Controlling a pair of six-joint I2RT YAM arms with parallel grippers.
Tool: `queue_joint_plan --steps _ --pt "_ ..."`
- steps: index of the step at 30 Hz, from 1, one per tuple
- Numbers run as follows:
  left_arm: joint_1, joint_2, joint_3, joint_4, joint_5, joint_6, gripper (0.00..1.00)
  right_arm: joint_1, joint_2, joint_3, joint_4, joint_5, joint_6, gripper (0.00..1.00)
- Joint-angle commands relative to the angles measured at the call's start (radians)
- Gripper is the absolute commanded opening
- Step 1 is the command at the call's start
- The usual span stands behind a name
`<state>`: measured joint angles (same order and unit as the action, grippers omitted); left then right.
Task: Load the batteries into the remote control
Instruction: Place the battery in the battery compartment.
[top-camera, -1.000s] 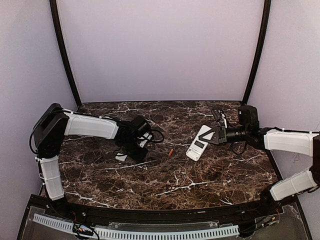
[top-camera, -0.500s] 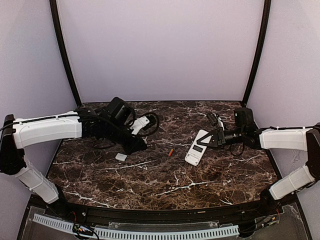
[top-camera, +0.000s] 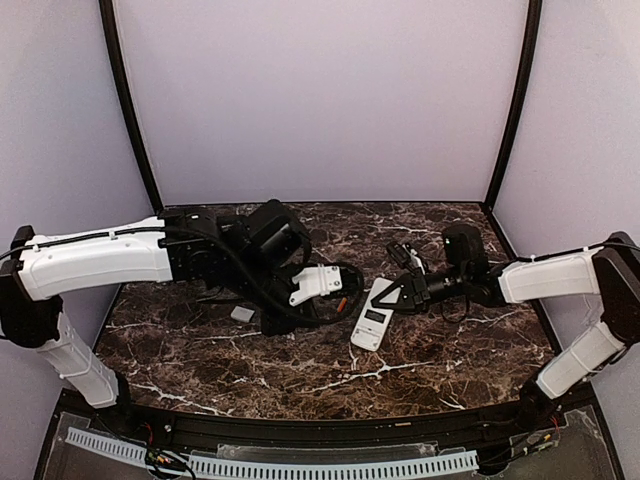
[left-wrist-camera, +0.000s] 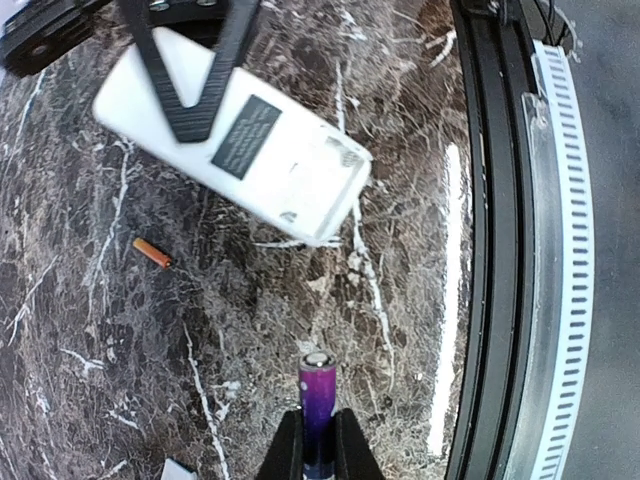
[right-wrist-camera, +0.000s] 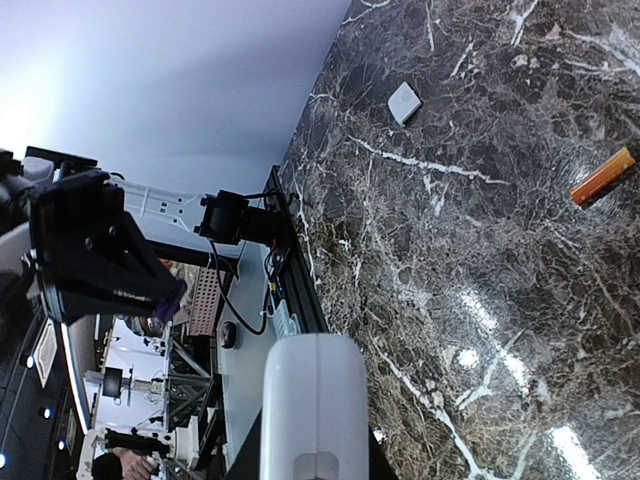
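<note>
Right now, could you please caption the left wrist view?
Left gripper holding purple cylindrical battery near white plastic remote, orange battery.

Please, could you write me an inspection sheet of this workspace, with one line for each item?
Surface: dark marble table, no spill seen.
Job's things: remote control, white back up, gripped at one end; purple battery, gripped; orange battery, loose on the table.
Clutter: small white square piece on the table.
Grippers: left end effector shut on the purple battery; right end effector shut on the remote control.
Cables: black cable looped at the left wrist.
Surroundings: lilac walls; black frame poles.
</note>
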<state>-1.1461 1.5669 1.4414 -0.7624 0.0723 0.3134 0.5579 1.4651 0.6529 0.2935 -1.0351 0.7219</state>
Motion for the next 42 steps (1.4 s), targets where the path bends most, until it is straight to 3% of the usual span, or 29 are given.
queue_joint_plan --steps 1,7,20,42 --pt "-0.066 0.057 0.043 -0.124 -0.104 0.070 0.01 0.049 0.046 0.014 0.110 0.034 0.067 0.00" --pt "-0.134 0.146 0.108 -0.157 -0.151 0.093 0.02 0.111 0.114 0.019 0.194 0.056 0.124 0.00" --pt "-0.162 0.225 0.138 -0.173 -0.191 0.100 0.03 0.196 0.223 0.036 0.397 0.062 0.227 0.00" --pt "-0.176 0.258 0.117 -0.170 -0.222 0.118 0.06 0.232 0.258 0.059 0.418 0.070 0.253 0.00"
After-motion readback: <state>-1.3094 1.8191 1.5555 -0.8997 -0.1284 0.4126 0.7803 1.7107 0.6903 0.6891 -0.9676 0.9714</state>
